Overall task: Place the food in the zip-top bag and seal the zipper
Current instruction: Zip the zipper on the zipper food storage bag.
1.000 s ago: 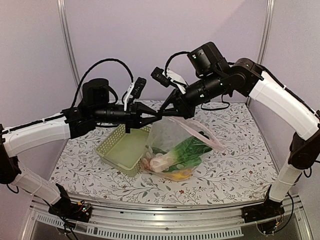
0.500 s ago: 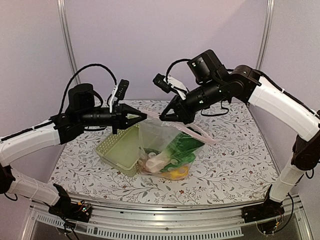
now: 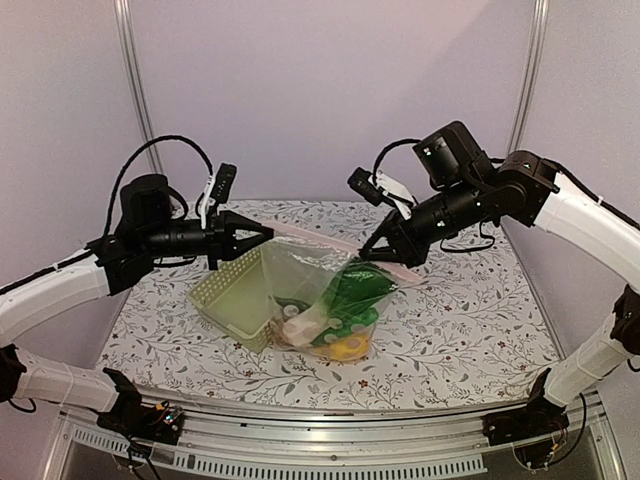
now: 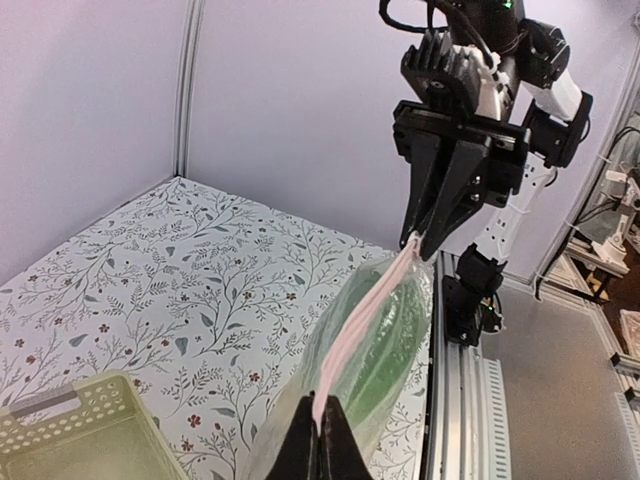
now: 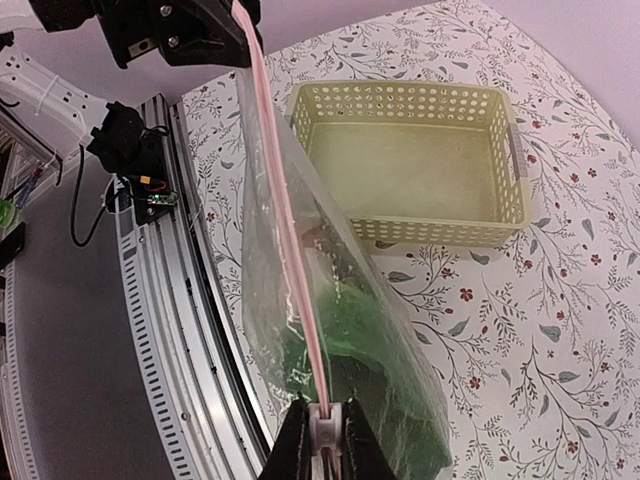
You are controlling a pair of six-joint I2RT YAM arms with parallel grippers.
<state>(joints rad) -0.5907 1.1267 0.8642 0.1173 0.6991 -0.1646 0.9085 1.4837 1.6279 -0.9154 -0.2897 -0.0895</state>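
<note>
The clear zip-top bag [image 3: 318,290] hangs between my two grippers over the table, its pinkish zipper [image 3: 322,243] stretched taut along the top. The food sits inside: green bok choy [image 3: 355,290], a yellow fruit [image 3: 348,347] and a pale piece [image 3: 300,325]. My left gripper [image 3: 268,232] is shut on the zipper's left end, as the left wrist view [image 4: 322,418] shows. My right gripper [image 3: 372,255] is shut on the zipper short of its right end, pinching a white slider [image 5: 325,428]. The bag also shows in the right wrist view [image 5: 330,330].
The pale green lattice basket [image 3: 238,296] stands on the floral table, left of and touching the bag; it shows in the right wrist view [image 5: 405,165] too. Metal rails [image 3: 300,455] run along the table's near edge.
Both grippers have moved apart, the left one leftward and the right one rightward and down. The zipper is now stretched long and the bag hangs wider and lower.
</note>
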